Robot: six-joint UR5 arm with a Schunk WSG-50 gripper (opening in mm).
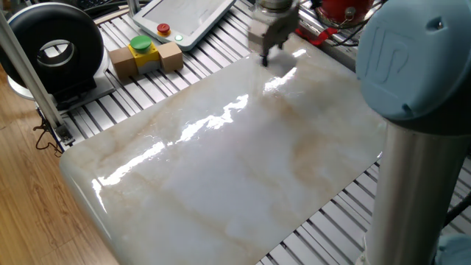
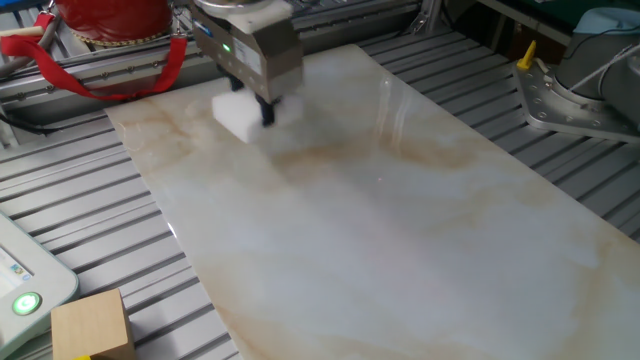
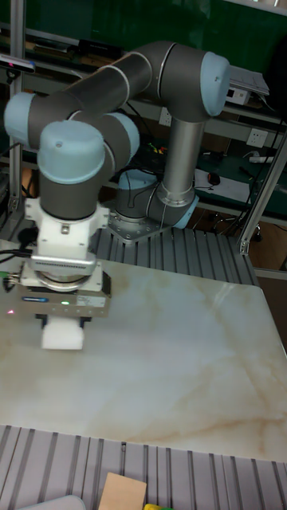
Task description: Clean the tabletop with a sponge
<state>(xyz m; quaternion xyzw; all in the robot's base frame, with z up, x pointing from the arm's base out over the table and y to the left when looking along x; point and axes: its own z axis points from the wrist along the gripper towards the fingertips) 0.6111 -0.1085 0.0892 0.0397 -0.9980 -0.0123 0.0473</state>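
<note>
Ribbed grey aluminium frame (image 1: 213,46) surrounding the work surface; wood-plank floor (image 1: 29,213) along one side. On the frame: tan cardboard box (image 1: 146,57) with yellow-green button, black ring-shaped device (image 1: 50,46), pale tablet-like console (image 1: 188,18) with red button, red vessel (image 2: 105,22) at a far corner. Behind, in the tall fixed view: dark green wall (image 3: 159,22), cluttered shelving with cables (image 3: 239,155); glossy light glare.

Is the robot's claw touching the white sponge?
Touching. In the other fixed view the gripper has its dark fingers closed on the sponge, with no gap. The tall fixed view shows the sponge right under the gripper too.
</note>
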